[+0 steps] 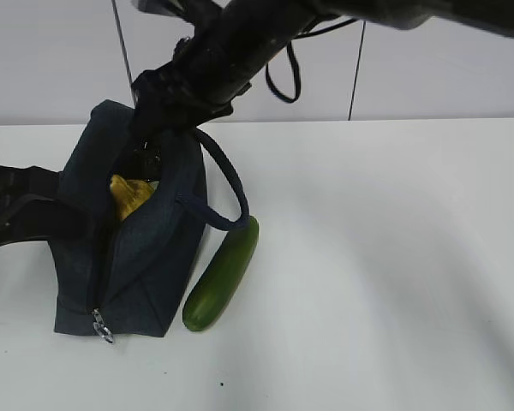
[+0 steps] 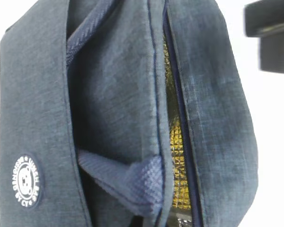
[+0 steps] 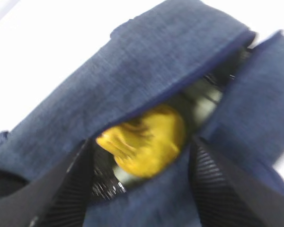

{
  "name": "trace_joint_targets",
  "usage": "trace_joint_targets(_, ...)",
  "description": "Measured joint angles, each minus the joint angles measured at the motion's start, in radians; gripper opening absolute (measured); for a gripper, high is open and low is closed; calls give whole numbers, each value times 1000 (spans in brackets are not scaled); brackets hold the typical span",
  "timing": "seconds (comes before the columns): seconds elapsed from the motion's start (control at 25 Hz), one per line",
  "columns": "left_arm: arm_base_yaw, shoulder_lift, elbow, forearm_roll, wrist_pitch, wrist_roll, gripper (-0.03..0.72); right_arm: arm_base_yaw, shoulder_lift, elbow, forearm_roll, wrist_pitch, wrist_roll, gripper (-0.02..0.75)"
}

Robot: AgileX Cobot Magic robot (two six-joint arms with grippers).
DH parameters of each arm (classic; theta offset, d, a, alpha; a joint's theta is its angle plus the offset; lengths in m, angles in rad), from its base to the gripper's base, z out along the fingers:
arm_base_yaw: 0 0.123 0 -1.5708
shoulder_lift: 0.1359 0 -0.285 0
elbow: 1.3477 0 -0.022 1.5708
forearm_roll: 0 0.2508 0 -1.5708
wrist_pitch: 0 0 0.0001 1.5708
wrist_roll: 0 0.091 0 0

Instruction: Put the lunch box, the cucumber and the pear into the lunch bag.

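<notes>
The navy lunch bag stands on the white table with its top slit open. The yellow pear lies inside it. A pale greenish surface beneath the pear looks like the lunch box lid. My right gripper hangs over the opening with its ribbed fingers spread wide on either side of the pear, apart from it. The dark green cucumber lies on the table by the bag's right side. My left gripper is shut at the bag's left wall, pinching the fabric; its fingers are hidden in the left wrist view.
The bag's loop handle arcs over the cucumber's far end. A silver zipper pull hangs at the bag's near corner. Gold foil lining shows in the slit. The right arm crosses above the bag from the upper right.
</notes>
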Motion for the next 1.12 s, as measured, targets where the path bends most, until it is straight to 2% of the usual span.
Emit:
trace_joint_targets(0.16,0,0,0,0,0,0,-18,-27,-58,-8,-136,103,68,426)
trace_joint_targets(0.32,0,0,0,0,0,0,-18,-37,-68,-9,-275,212,162,295)
trace_joint_targets(0.48,0,0,0,1,-4,0,-18,-37,-68,-1,-307,224,210,205)
trace_joint_targets(0.76,0,0,0,1,-5,0,-18,-37,-68,-1,-301,228,342,188)
trace_joint_targets(1.12,0,0,0,1,-13,11,-18,-37,-68,-1,-310,228,397,188)
